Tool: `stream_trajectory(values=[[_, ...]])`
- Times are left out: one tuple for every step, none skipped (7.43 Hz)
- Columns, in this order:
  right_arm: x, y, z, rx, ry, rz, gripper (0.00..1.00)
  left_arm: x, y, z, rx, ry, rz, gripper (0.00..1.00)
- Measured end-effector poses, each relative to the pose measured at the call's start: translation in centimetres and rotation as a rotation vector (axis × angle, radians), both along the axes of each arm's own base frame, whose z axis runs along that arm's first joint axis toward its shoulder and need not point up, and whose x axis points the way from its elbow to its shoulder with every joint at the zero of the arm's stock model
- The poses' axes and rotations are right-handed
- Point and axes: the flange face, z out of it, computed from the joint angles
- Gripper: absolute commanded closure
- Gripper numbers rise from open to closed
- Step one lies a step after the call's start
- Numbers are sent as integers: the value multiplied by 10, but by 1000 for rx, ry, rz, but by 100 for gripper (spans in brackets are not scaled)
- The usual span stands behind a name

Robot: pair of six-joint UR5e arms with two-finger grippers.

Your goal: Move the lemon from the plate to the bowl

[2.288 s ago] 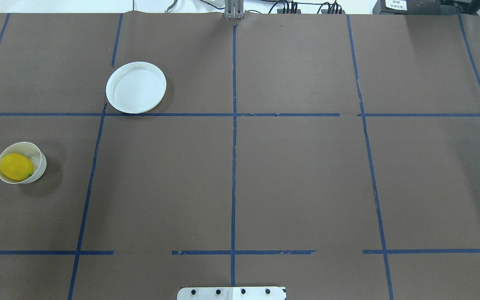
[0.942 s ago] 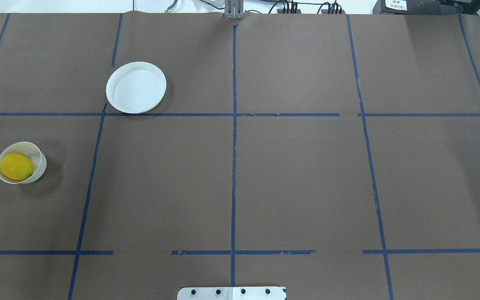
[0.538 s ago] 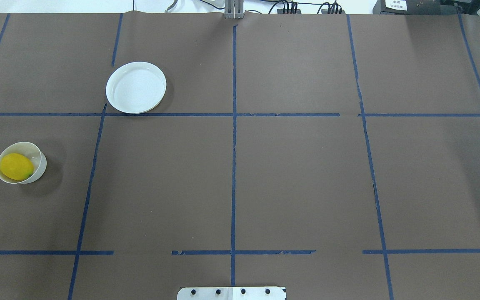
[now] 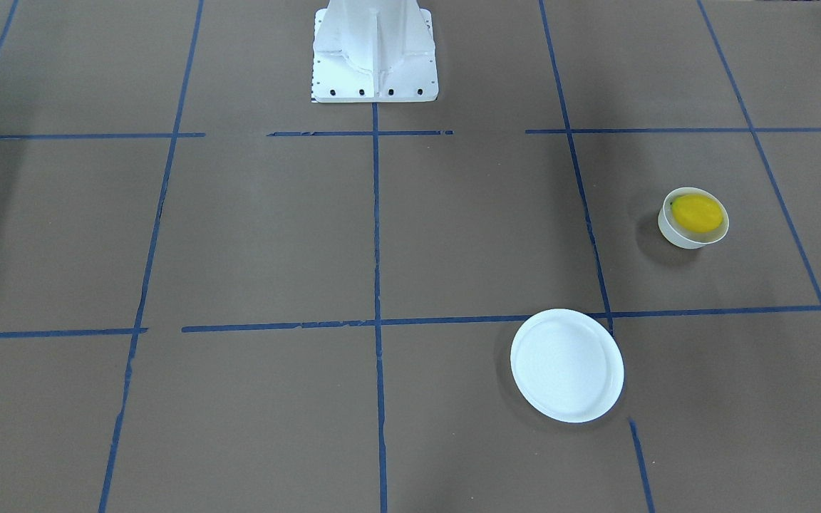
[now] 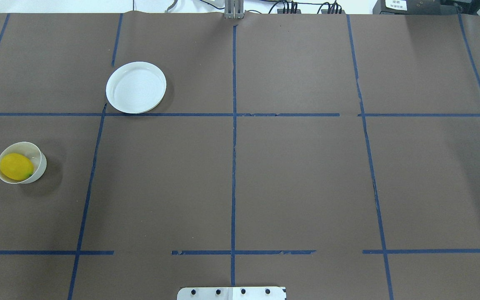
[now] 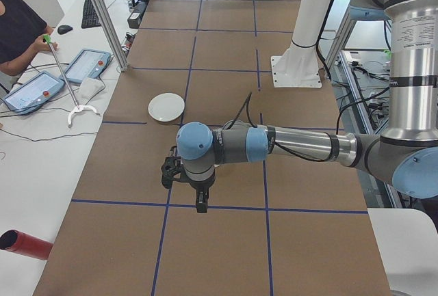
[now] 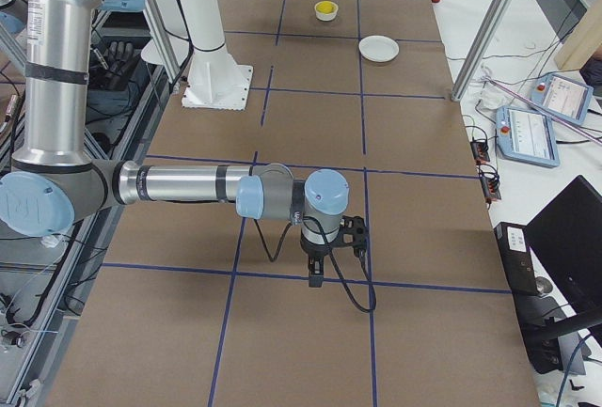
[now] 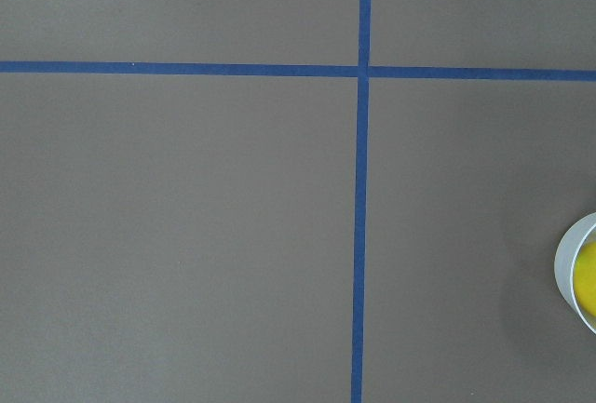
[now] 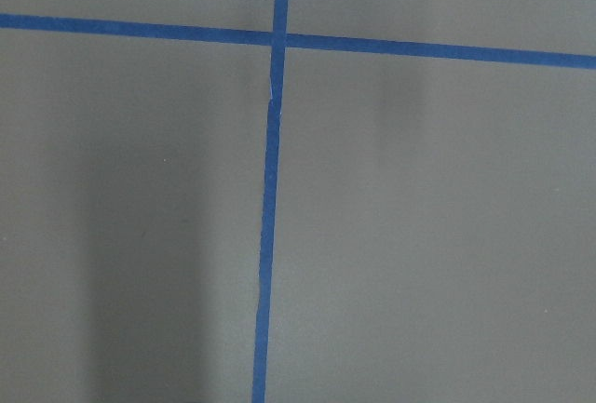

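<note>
Overhead exterior: lemon in bowl; left end effector, right end effector states unclear.

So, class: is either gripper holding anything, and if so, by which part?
Nothing is held: the lemon lies in the bowl, and the plate sits bare.

You see a matt brown paper cover on the table, marked with blue tape, frayed in places. Plate and bowl: smooth white, faint sheen. Lemon: smooth skin. Left arm: satin metal tube, glossy blue plastic caps.
</note>
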Motion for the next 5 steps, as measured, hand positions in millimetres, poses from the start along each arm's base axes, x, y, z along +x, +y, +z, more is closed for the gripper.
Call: stream_trajectory(values=[[0, 0, 0, 0, 0, 0, 0, 1, 0, 1, -2, 9, -1, 0], [0, 0, 0, 0, 0, 0, 0, 1, 0, 2, -5, 18, -1, 0], [0, 0, 0, 0, 0, 0, 0, 2, 0, 2, -5, 21, -1, 0], [0, 0, 0, 0, 0, 0, 0, 2, -1, 1, -3, 22, 0, 0], [0, 0, 0, 0, 0, 0, 0, 2, -3, -1, 1, 20, 1, 0]])
